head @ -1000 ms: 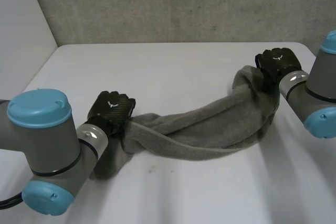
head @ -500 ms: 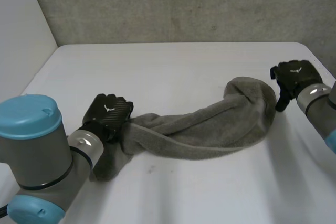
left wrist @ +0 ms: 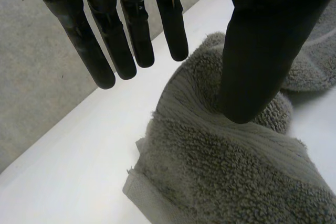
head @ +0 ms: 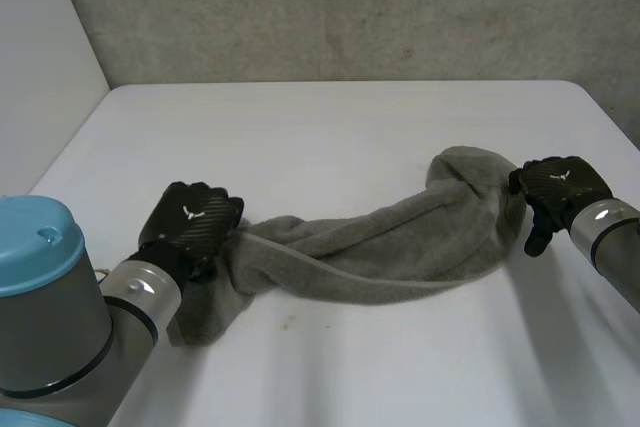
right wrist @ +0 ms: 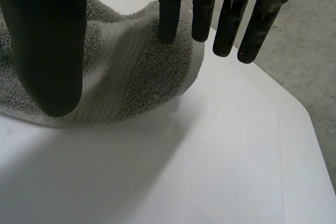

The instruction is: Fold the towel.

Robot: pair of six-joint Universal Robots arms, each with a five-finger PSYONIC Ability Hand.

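A grey towel point(head: 400, 242) lies bunched in a long rope across the white table point(head: 330, 127). My left hand point(head: 190, 222) sits at its left end, where the cloth hangs down in a lump. In the left wrist view the fingers point(left wrist: 131, 35) are straight and clear of the towel point(left wrist: 226, 171), with the thumb point(left wrist: 262, 51) over a fold. My right hand point(head: 560, 185) is just beside the towel's right end. Its fingers point(right wrist: 199, 3) are straight above the towel's rounded edge point(right wrist: 131, 72) and hold nothing.
A grey wall point(head: 350, 7) runs behind the table's far edge. The table's right corner point(right wrist: 310, 119) is close to my right hand. Bare tabletop lies beyond the towel and in front of it.
My right hand has let go of the towel's right end, which dropped onto the table, and has moved right and nearer. My left hand slid slightly left and its fingers straightened.
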